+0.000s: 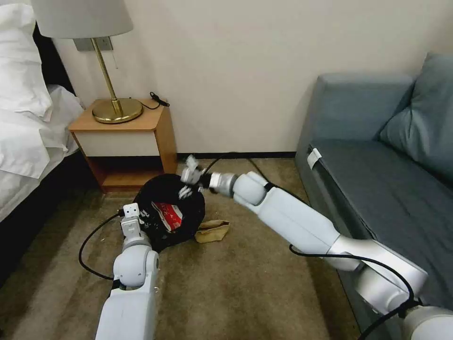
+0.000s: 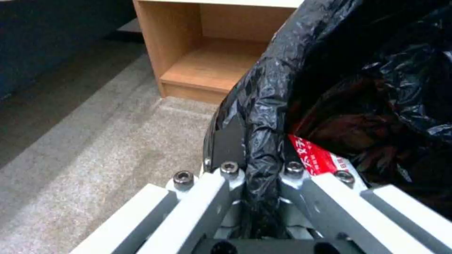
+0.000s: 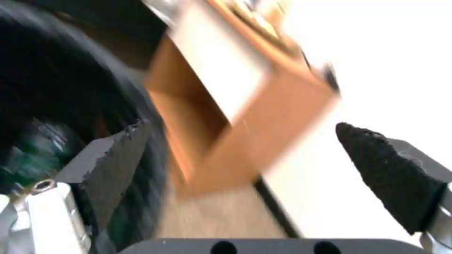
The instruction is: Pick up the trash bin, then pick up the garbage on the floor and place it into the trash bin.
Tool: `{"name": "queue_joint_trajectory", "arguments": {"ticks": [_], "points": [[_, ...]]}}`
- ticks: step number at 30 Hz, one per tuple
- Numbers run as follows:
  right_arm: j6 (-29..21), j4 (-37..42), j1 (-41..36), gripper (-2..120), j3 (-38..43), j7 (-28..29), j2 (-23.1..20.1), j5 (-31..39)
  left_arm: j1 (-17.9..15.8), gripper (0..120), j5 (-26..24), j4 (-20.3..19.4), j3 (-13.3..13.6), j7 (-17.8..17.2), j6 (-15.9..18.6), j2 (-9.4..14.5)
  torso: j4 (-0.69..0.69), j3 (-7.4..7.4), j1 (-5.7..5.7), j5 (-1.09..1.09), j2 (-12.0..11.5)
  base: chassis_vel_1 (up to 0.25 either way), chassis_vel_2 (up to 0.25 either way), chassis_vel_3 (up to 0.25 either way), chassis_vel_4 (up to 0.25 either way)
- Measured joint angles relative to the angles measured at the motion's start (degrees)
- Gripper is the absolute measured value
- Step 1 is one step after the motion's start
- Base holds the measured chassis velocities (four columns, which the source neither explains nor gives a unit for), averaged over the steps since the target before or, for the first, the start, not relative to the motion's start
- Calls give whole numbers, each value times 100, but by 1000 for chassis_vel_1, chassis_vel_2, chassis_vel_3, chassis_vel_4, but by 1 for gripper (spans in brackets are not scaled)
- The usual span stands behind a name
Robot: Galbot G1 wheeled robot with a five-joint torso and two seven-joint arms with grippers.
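Nearest the robot, the left gripper (image 1: 133, 218) is clamping the near rim of the trash bin (image 1: 166, 189); in the left wrist view its fingers (image 2: 226, 139) are pressing together on a fold of the black bag at the rim, one pad outside the bin and the other inside. The bin is held up at a tilt by the left gripper, its black liner bulging over the edge. Inside it, just beyond the left gripper, a red-and-white packet (image 1: 168, 216) is lying against the near wall, and the left wrist view is showing the same packet (image 2: 316, 157) right next to the inner finger. Just beside the bin, on the robot's right, a crumpled tan paper (image 1: 212, 231) is lying on the floor.

Farther off, the right gripper (image 1: 189, 178) is hovering at the far rim of the bin, its arm reaching in from the right. In the right wrist view its fingers (image 3: 118, 155) are standing wide apart with nothing between them, the bin's dark liner lying next to one finger. Something green is showing deep inside the bin, too blurred to name. Behind the bin, a wooden nightstand (image 1: 125, 141) is standing against the wall, with a brass lamp (image 1: 115, 106) on top.
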Motion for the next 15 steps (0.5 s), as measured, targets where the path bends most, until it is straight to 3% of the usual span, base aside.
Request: {"name": "queue_joint_trajectory", "arguments": {"ticks": [5, 11, 13, 14, 15], "points": [[-77, -277, -382, 100, 364, 73, -43, 26, -8, 1, -29, -66, -19, -2, 7, 30, 0, 0, 0, 1, 0, 0, 0, 0, 0], [352, -836, -745, 100, 560, -343, -218, -571, -9, 1, -42, -160, -39, -5, 35, 28, -1, 0, 0, 1, 0, 0, 0, 0, 0], [857, -1294, -906, 100, 716, -1196, -233, -1307, 21, 1, -47, -226, -37, -5, 46, 19, -1, 0, 0, 0, 0, 0, 0, 0, 0], [857, -1294, -906, 100, 716, -1196, -233, -1307, 21, 1, -47, -226, -37, -5, 46, 19, -1, 0, 0, 0, 0, 0, 0, 0, 0], [1064, -1418, -986, 100, 817, -1692, -223, -1703, 38, 1, -49, -247, -35, -6, 47, 16, -1, 0, 0, 1, 0, 0, 0, 0, 0]]}}
